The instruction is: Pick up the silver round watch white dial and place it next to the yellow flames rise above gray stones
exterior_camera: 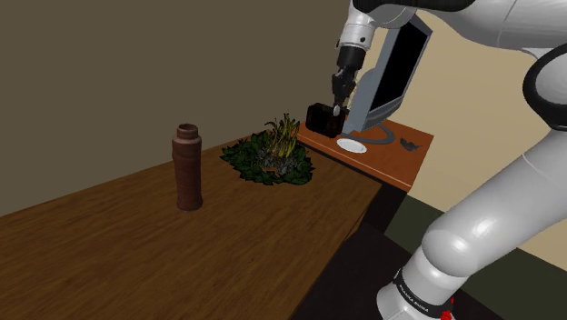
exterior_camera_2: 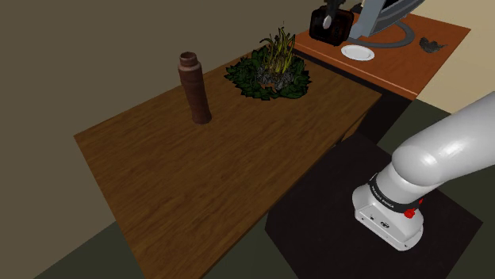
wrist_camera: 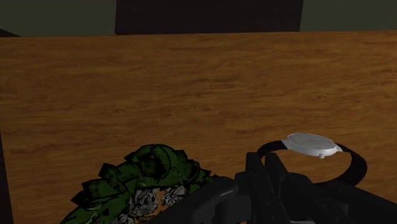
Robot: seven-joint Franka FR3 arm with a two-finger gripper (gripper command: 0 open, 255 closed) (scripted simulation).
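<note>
The watch (wrist_camera: pixel 311 144) has a silver round case, a white dial and a wide black strap loop. It hangs just ahead of my black gripper (wrist_camera: pixel 267 186), whose fingers are shut on the strap. In the shoulder view the gripper (exterior_camera: pixel 337 102) stands over the watch (exterior_camera: pixel 323 117) at the near edge of the reddish side table (exterior_camera: pixel 392 166). The campfire (exterior_camera: pixel 279 151), yellow flames over grey stones ringed by green leaves, sits on the brown table just beside it toward that view's left. In the second exterior view the watch (exterior_camera_2: pixel 328 24) lies right of the campfire (exterior_camera_2: pixel 274 66).
A brown ribbed vase (exterior_camera: pixel 188 168) stands upright further along the wooden table (exterior_camera: pixel 136 245). On the side table are a white plate (exterior_camera: pixel 351 145), a tilted grey screen (exterior_camera: pixel 392 75), a cable and a small dark object (exterior_camera: pixel 410 144). My stand (exterior_camera_2: pixel 389 214) is on a dark mat.
</note>
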